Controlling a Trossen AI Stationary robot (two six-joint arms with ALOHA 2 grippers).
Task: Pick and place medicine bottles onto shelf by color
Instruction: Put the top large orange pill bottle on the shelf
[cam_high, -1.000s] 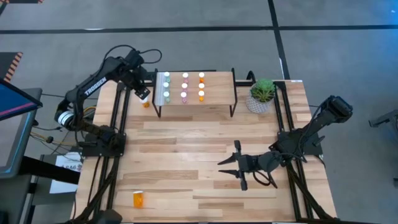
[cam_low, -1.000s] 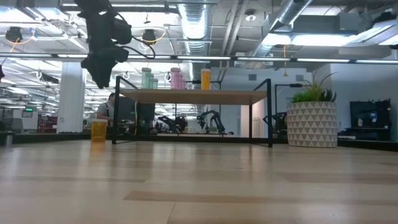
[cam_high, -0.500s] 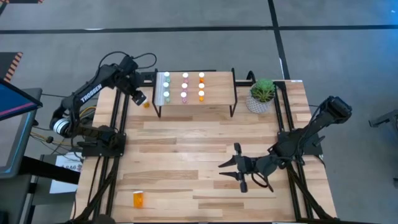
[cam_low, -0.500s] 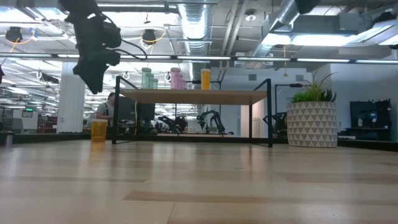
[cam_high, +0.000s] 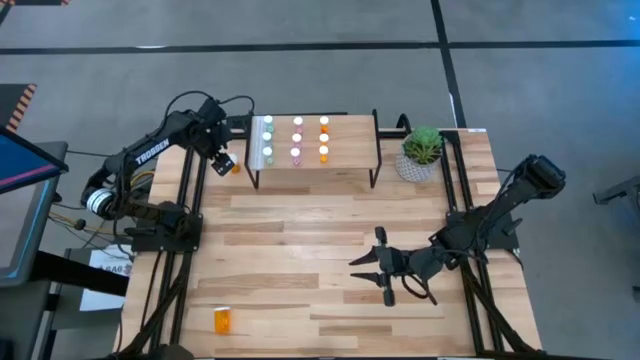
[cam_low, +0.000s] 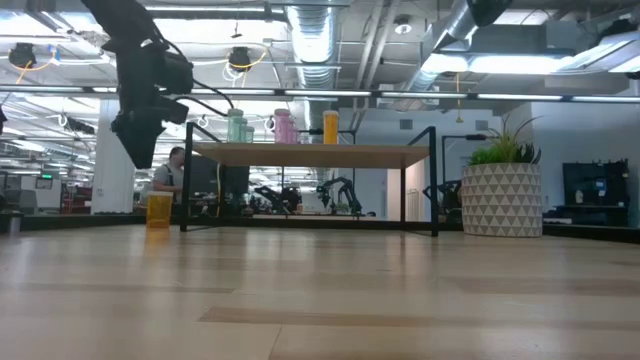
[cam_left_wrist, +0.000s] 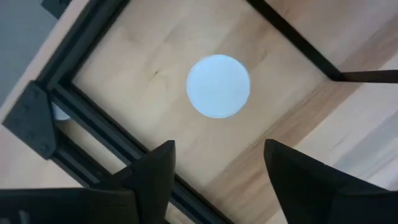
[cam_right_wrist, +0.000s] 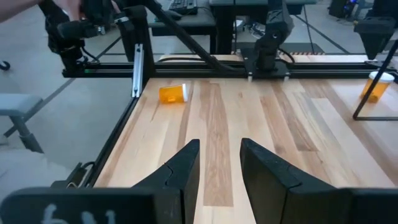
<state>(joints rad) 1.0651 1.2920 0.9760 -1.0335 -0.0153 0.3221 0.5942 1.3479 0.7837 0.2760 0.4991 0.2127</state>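
Note:
The shelf (cam_high: 312, 140) stands at the table's far side and carries green (cam_high: 267, 152), pink (cam_high: 297, 152) and orange (cam_high: 324, 152) white-capped bottles in columns. An orange bottle (cam_low: 159, 210) stands upright on the table just left of the shelf; its white cap (cam_left_wrist: 218, 86) shows in the left wrist view. My left gripper (cam_high: 222, 162) hangs open above it, fingers pointing down and clear of the cap. Another orange bottle (cam_high: 222, 320) lies on its side near the table's front left corner. My right gripper (cam_high: 368, 270) is open and empty, well above the table's front half, just right of centre.
A potted green plant (cam_high: 422, 152) stands right of the shelf. The black frame rail (cam_left_wrist: 93, 124) runs along the table's left edge, close to the standing bottle. The shelf's black leg (cam_left_wrist: 298, 43) is near it too. Bare wood lies between the shelf and the front edge.
My left gripper has moved mostly down beside the shelf's left end, and now hangs over the standing orange bottle. The bottles have stayed in place.

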